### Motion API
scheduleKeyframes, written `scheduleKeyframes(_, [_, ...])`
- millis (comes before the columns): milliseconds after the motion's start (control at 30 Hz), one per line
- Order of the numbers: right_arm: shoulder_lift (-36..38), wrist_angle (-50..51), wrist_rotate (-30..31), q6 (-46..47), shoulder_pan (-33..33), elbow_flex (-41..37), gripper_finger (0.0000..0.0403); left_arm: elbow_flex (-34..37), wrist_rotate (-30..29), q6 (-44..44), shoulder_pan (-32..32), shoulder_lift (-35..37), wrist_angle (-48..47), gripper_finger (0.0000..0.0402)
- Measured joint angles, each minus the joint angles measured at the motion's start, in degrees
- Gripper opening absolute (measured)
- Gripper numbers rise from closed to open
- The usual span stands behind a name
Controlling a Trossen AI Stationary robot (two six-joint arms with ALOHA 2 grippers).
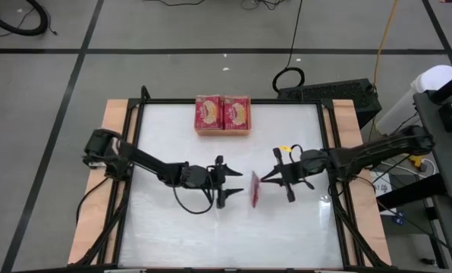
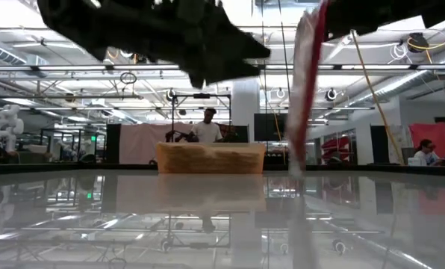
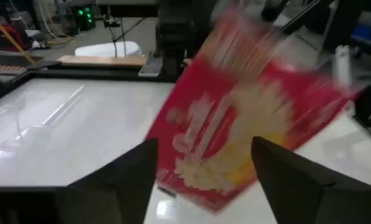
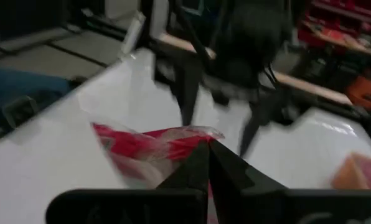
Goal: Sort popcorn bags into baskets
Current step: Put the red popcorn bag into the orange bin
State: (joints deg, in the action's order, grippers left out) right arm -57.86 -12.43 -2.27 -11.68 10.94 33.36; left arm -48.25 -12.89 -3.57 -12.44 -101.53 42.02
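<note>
My right end effector (image 1: 265, 179) is pinched shut on the top edge of a popcorn bag (image 1: 254, 189), which hangs just past my fingertips, held clear above the surface (image 1: 173, 144) or nearly so; I cannot tell whether its lower edge touches. My left end effector (image 1: 233, 184) sits just on the other side of the packet, fingers spread wide and empty, the bag directly ahead of them in the left wrist view.

I judge the packet to be light and thin, a flat foil-like sachet that flexes: the gripped edge crumples around my right fingertips (image 4: 209, 163). It looks slick, so a pinch on the sealed edge seems safer than on the smooth face.

The bag hangs nearly upright, edge-on from above, its long axis running from my right fingertips down toward the surface with a slight tilt. Its popcorn-picture face points toward my left end effector.

The basket (image 1: 223, 131), well ahead of both end effectors at the far side, already holds two packets (image 1: 223, 112) lying side by side, picture face up.
</note>
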Motion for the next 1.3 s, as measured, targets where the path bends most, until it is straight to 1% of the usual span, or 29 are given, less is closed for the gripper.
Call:
scheduleKeyframes(100, [1.96, -0.11, -2.70, -0.18, 0.00, 0.00, 0.0000, 0.09, 0.12, 1.31, 0.61, -4.15, 6.16, 0.0283])
scheduleKeyframes(133, [2.37, -0.19, -4.00, -0.23, 0.00, 0.00, 0.0000, 0.08, 1.05, 2.00, 0.88, -4.92, 6.89, 0.0289])
scheduleKeyframes(233, [3.13, 0.13, -6.96, -1.28, 0.02, 0.00, 0.0000, 0.05, 6.72, 2.23, 2.46, -7.76, 12.46, 0.0300])
scheduleKeyframes(300, [3.14, 0.18, -7.38, -1.47, 0.00, 0.00, 0.0000, 0.04, 11.43, 1.19, 3.70, -9.45, 15.25, 0.0302])
scheduleKeyframes(333, [3.02, 0.23, -7.36, -1.47, 0.01, 0.00, 0.0000, 0.00, 12.90, 0.73, 4.20, -10.44, 17.13, 0.0302])
scheduleKeyframes(467, [1.99, -0.22, -7.07, -1.17, 0.02, 0.00, 0.0000, -0.51, 15.45, -0.24, 5.50, -13.56, 22.64, 0.0296])
scheduleKeyframes(633, [0.38, -2.90, -7.03, -1.26, 0.02, 0.02, 0.0000, -4.74, 17.68, 0.70, 5.72, -16.63, 22.54, 0.0293])
scheduleKeyframes(800, [-0.31, -4.23, -8.44, -1.90, -0.11, 0.04, 0.0000, -9.05, 17.18, 3.16, 6.18, -18.19, 20.87, 0.0292])
scheduleKeyframes(967, [-0.31, -4.47, -8.47, -1.38, -0.09, 0.07, 0.0000, -9.62, 18.01, 4.35, 7.63, -18.25, 20.57, 0.0292])
scheduleKeyframes(1067, [-0.31, -4.47, -8.46, -1.25, -0.09, 0.07, 0.0000, -9.60, 21.93, 3.17, 8.33, -18.26, 21.15, 0.0292])
scheduleKeyframes(1167, [-0.31, -4.46, -8.42, -1.01, -0.09, -0.29, 0.0000, -9.87, 23.31, 3.04, 8.13, -18.26, 21.05, 0.0292])
scheduleKeyframes(1233, [-0.31, -4.45, -8.36, -0.59, -0.09, -0.52, 0.0000, -10.66, 23.35, 4.32, 7.62, -18.26, 19.48, 0.0291])
scheduleKeyframes(1300, [-0.31, -4.37, -7.96, 0.20, -0.09, -0.61, 0.0000, -11.78, 23.39, 7.32, 7.08, -18.21, 15.58, 0.0286])
